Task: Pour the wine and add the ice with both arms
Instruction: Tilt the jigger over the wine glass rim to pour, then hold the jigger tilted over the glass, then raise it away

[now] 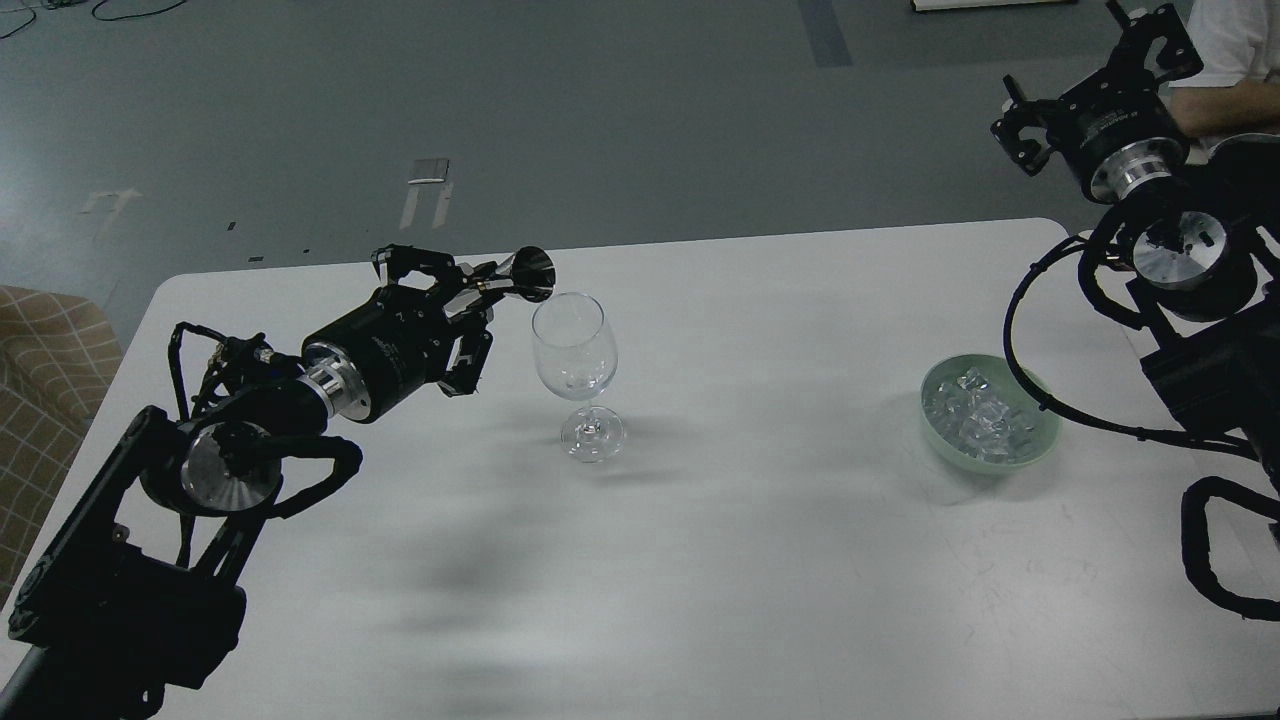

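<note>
A clear wine glass (pixel 575 350) stands upright on the white table (pixel 760 560), left of centre. A trace of clear wine (pixel 581 384) may lie in the bottom of its bowl; it is barely visible. My left gripper (pixel 468 300) is shut on a small dark metal measuring cup (pixel 527 274), tipped sideways with its mouth at the glass's rim. A pale green bowl (pixel 1040 445) of clear ice cubes (pixel 975 415) sits at the right. My right gripper (pixel 1085 75) is raised high above the table's far right corner, open and empty.
A person in a white shirt (pixel 1232 45) sits behind the right arm at the top right. A checked tan seat (pixel 50 350) stands off the table's left edge. Black cables (pixel 1030 385) of the right arm loop over the bowl's right side.
</note>
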Available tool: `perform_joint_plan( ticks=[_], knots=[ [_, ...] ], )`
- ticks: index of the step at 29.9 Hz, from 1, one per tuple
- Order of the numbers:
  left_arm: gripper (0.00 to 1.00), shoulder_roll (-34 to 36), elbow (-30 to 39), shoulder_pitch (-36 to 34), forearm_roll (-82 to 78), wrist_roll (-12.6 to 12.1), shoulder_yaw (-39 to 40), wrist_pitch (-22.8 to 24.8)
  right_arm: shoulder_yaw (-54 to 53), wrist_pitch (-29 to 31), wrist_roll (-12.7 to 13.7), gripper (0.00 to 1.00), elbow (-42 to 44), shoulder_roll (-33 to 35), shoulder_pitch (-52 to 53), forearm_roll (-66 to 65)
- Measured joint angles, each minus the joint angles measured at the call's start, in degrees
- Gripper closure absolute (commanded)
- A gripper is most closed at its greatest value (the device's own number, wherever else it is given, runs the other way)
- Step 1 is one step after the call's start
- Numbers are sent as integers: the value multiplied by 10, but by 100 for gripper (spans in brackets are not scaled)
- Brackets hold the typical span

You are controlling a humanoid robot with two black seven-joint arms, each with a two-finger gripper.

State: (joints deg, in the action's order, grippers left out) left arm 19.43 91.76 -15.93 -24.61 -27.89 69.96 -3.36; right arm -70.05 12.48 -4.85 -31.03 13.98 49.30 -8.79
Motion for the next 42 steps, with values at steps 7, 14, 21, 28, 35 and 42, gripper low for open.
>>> perform_joint_plan(
  ticks=[7,14,21,28,35,42],
  knots=[
    [82,1,0,-2,-5,-1,0,0,0,-1,2,0,0,1,0,0],
    [82,-1,3,1,-27,-1,-1,3,1,-1,2,0,1,-1,0,0],
    [82,-1,21,-2,-31,-1,-1,3,1,-1,2,0,1,-1,1,0],
    [82,-4,42,-5,-62,-1,-1,3,1,0,2,0,1,0,1,0],
    [82,0,41,-2,-64,-1,-1,3,1,0,2,0,-1,1,1,0],
    [82,3,40,2,-83,-1,-1,6,0,0,2,0,-2,1,1,1]
  ],
)
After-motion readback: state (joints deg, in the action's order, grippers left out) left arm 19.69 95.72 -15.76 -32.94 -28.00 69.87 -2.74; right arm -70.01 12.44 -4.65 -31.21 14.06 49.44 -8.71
